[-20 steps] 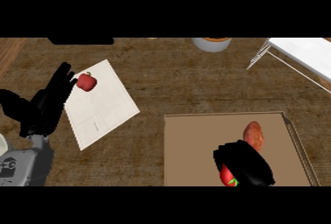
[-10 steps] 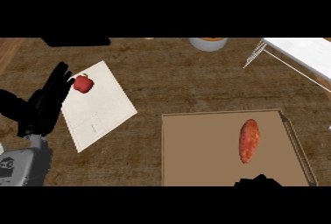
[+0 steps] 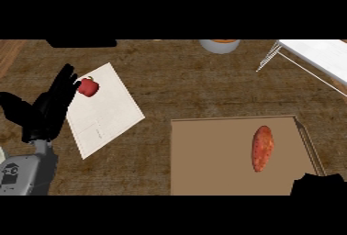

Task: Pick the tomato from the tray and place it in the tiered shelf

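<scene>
Bare counter [image 3: 196, 92] is lying open between the tray [image 3: 203, 160] and the tiered shelf [image 3: 317, 53], whose thin legs [image 3: 266, 58] are standing toward the bowl [image 3: 220, 46].

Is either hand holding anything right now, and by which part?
The left hand is open and holds nothing. The right hand shows only partly at the lower right edge, so a hold there cannot be told.

The left hand [image 3: 44, 112] rests open, fingers up, its fingertips just beside a small red fruit [image 3: 86, 86] on a white board [image 3: 112, 117]. The right hand [image 3: 317, 184] shows partly at the tray's [image 3: 210, 160] near corner. An oblong orange vegetable [image 3: 262, 148] lies just beyond it, and the tiered shelf [image 3: 318, 53] stands well beyond.
</scene>
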`<act>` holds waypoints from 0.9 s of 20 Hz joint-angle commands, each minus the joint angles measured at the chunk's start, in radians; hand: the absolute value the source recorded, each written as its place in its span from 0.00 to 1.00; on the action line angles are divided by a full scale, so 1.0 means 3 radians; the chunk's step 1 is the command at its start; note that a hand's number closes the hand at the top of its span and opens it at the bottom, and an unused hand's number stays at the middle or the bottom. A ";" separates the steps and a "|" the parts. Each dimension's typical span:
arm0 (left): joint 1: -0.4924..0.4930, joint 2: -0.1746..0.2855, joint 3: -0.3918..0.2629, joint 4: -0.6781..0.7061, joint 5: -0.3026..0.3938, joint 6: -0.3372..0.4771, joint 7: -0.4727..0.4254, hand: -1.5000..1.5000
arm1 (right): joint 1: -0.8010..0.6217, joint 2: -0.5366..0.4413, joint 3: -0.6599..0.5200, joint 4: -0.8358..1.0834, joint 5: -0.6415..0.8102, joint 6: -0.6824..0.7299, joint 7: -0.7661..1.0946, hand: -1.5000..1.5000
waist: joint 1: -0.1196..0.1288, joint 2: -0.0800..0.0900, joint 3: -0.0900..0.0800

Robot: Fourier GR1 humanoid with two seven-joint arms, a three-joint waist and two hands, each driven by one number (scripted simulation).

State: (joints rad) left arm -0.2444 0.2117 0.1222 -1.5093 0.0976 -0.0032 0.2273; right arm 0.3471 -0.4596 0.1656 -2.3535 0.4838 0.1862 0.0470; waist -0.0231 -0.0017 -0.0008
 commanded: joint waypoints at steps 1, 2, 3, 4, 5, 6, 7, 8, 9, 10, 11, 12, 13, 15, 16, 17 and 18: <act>0.0004 -0.0110 -0.0114 -0.0070 -0.0078 0.0075 0.0011 0.50 | -0.0036 0.0017 -0.0564 -0.0681 -0.0771 0.0212 0.0512 1.00 | 0.0010 -0.0003 -0.0002; 0.0092 -0.0034 -0.0023 -0.0010 -0.0030 0.0002 -0.0077 0.50 | -0.0060 -0.0088 -0.0845 -0.0631 -0.0978 0.0286 0.0441 1.00 | 0.0008 -0.0003 -0.0002; 0.0000 -0.0029 -0.0043 -0.0044 -0.0024 0.0012 0.0037 0.50 | -0.0432 -0.0069 -0.0946 -0.0491 -0.1011 0.0281 0.0692 1.00 | 0.0065 0.0007 -0.0004; -0.0082 0.0058 0.0056 0.0065 0.0049 -0.0063 0.0016 0.50 | -0.0519 -0.0176 -0.1316 -0.0182 -0.1125 0.0241 0.0432 1.00 | 0.0039 0.0010 0.0001; 0.0130 -0.0002 -0.0044 -0.0121 0.0008 -0.0061 0.0018 0.50 | -0.0613 -0.0221 -0.1391 -0.0357 -0.1220 0.0297 0.0787 1.00 | 0.0068 -0.0005 -0.0003; 0.0095 -0.0117 -0.0107 -0.0097 -0.0067 0.0044 -0.0050 0.50 | -0.0748 -0.0321 -0.1540 -0.0312 -0.1371 0.0366 0.0927 1.00 | 0.0059 -0.0001 -0.0003; -0.0140 -0.0054 -0.0031 -0.0022 -0.0020 0.0067 0.0107 0.50 | -0.0914 -0.0468 -0.1748 -0.0177 -0.1503 0.0405 0.0985 1.00 | 0.0044 0.0003 -0.0003; -0.0047 -0.0039 -0.0069 -0.0108 0.0016 -0.0014 0.0165 0.50 | -0.1060 -0.0538 -0.1909 0.0088 -0.1715 0.0451 0.0994 1.00 | 0.0074 0.0003 0.0000; 0.0017 0.0080 0.0088 0.0018 0.0106 -0.0130 0.0014 0.50 | -0.1067 -0.0625 -0.2094 0.0171 -0.1869 0.0499 0.1035 1.00 | 0.0060 0.0002 -0.0002; -0.0181 0.0098 0.0162 0.0205 0.0153 -0.0142 -0.0032 0.50 | -0.1204 -0.0688 -0.2176 0.0301 -0.1969 0.0497 0.1085 1.00 | 0.0047 0.0009 -0.0002; 0.0044 -0.0142 -0.0149 -0.0114 -0.0105 0.0087 0.0059 0.50 | -0.1379 -0.0850 -0.2313 0.0465 -0.2153 0.0536 0.1239 1.00 | 0.0081 -0.0002 -0.0002; -0.0104 -0.0053 -0.0059 0.0004 -0.0035 0.0024 0.0102 0.50 | -0.1410 -0.0989 -0.2459 0.0688 -0.2202 0.0662 0.1091 1.00 | 0.0062 0.0003 0.0001; -0.0129 -0.0010 0.0011 0.0129 0.0025 -0.0070 -0.0037 0.50 | -0.1580 -0.1027 -0.2365 0.0878 -0.2064 0.0599 0.1139 1.00 | 0.0085 0.0012 0.0000; 0.0119 0.0029 -0.0002 -0.0116 0.0079 -0.0159 0.0038 0.50 | -0.1518 -0.1146 -0.2609 0.1220 -0.2117 0.0765 0.0943 1.00 | 0.0095 0.0001 0.0003; 0.0124 -0.0048 -0.0105 -0.0185 -0.0046 -0.0062 0.0031 0.50 | -0.1629 -0.1158 -0.2452 0.1331 -0.1989 0.0724 0.1029 1.00 | 0.0107 0.0006 0.0003; 0.0104 -0.0096 -0.0080 -0.0145 -0.0007 -0.0032 0.0050 0.50 | -0.1551 -0.1143 -0.2568 0.1427 -0.1988 0.0819 0.0848 1.00 | 0.0086 0.0005 0.0003; -0.0022 -0.0093 -0.0079 -0.0019 -0.0085 0.0024 -0.0012 0.50 | -0.1885 -0.1383 -0.2444 0.1749 -0.2065 0.0854 0.0973 1.00 | 0.0113 0.0015 0.0002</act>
State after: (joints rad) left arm -0.2397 0.1986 0.1095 -1.5214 0.0935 -0.0152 0.2303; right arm -0.1119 -0.7812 -0.5438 -2.0144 -0.1073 0.3959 0.3414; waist 0.0034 0.0003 -0.0005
